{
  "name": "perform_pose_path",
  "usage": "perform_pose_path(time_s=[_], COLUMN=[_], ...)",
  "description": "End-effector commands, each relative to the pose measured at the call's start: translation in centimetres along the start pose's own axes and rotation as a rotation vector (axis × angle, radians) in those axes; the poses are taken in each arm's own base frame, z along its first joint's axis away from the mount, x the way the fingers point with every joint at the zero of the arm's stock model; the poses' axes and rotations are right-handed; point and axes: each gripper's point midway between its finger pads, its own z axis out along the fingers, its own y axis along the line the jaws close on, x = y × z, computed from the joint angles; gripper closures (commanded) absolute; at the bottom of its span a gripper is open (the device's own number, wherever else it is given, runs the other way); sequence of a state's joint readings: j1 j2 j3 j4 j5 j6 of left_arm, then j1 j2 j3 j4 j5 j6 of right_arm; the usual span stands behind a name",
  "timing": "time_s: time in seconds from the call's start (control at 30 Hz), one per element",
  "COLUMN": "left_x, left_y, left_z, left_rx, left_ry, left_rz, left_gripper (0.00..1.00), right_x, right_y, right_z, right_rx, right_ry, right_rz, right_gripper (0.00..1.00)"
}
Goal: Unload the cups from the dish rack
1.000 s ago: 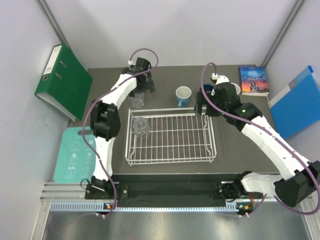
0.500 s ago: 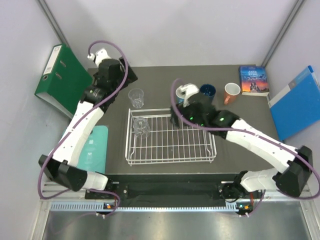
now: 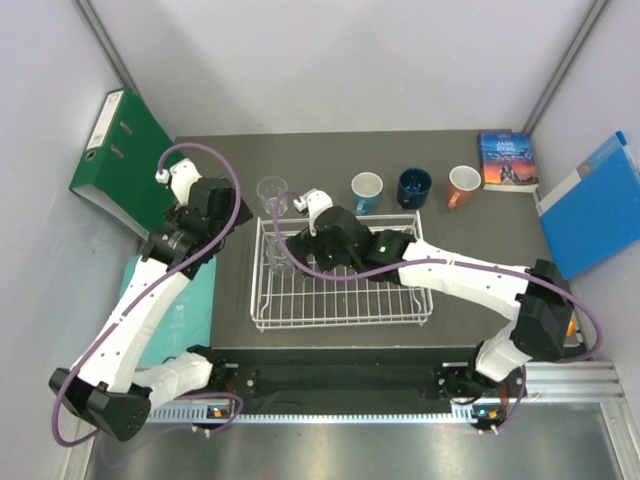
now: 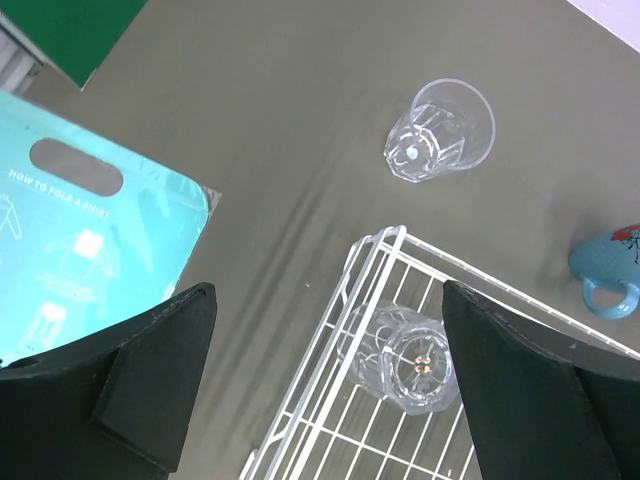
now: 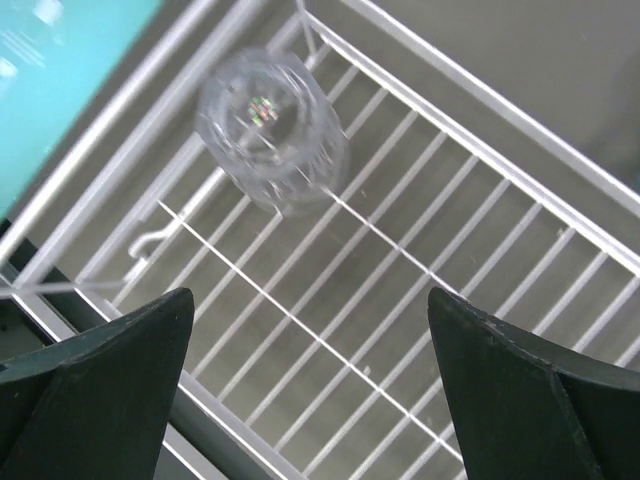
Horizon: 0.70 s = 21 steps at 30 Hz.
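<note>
One clear tumbler (image 5: 272,130) is left in the rack (image 3: 340,326), in its upper-left corner. It looks light, hard, slick and breakable, so I'd pinch it gently across the side wall. The right claw (image 5: 310,400) hangs over the rack, wide and empty. The glass sits up and left of its fingers, not between them. The left claw (image 4: 330,390) is spread wide too.

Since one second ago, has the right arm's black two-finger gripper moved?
Yes. In the top view the right gripper has swung left across the white wire dish rack, from its far-right corner to the clear glass tumbler at the far-left corner.
</note>
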<state>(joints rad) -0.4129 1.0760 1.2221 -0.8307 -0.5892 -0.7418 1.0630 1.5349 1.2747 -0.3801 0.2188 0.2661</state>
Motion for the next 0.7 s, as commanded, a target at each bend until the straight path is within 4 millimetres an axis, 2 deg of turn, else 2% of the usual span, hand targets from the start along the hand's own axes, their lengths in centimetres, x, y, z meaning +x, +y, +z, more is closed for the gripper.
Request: perform_pose_path(time_s=[0.0, 0.13, 0.2, 0.27, 0.3, 0.33, 0.43, 0.47, 0.67], left_x=[1.0, 1.6, 1.8, 2.2, 2.3, 2.4, 2.9, 2.8, 3.2], left_y=[1.5, 2.1, 2.2, 2.5, 2.8, 3.0, 3.6, 3.6, 4.1], left_z=[-0.8, -1.5, -2.0, -2.1, -2.2, -2.3, -2.6, -2.7, -2.9], left_rx=[-0.022, 0.006, 0.021, 0.019, 0.009, 0.005, 0.001, 0.007, 0.011], left_ry=[0.018, 0.018, 0.022, 0.031, 0.036, 0.038, 0.046, 0.042, 0.043], left_rz=[-0.051, -0.104, -0.12, -0.123, -0.124, -0.123, -0.12, -0.13, -0.131], left_gripper=[0.01, 0.01, 0.01, 0.01, 0.01, 0.01, 0.01, 0.01, 0.01], right_x=[-4.7, -6.1, -5.7, -6.2, -5.5, -5.7, -4.8, -3.9, -1.7], right_y=[3.0, 4.5, 5.0, 5.5, 5.6, 5.8, 5.9, 5.9, 5.3], right_z=[1.1, 2.5, 3.9, 4.6, 5.6, 5.8, 7.2, 8.1, 11.2], right_rx=[-0.077, -0.113, -0.117, -0.127, -0.125, -0.129, -0.124, -0.116, -0.08], right_ry=[-0.132, -0.146, -0.123, -0.121, -0.097, -0.097, -0.067, -0.041, 0.014], right_rz=[-0.008, -0.028, -0.046, -0.051, -0.059, -0.058, -0.061, -0.061, -0.057], right_gripper=[0.0, 0.0, 0.0, 0.0, 0.0, 0.0, 0.0, 0.0, 0.0])
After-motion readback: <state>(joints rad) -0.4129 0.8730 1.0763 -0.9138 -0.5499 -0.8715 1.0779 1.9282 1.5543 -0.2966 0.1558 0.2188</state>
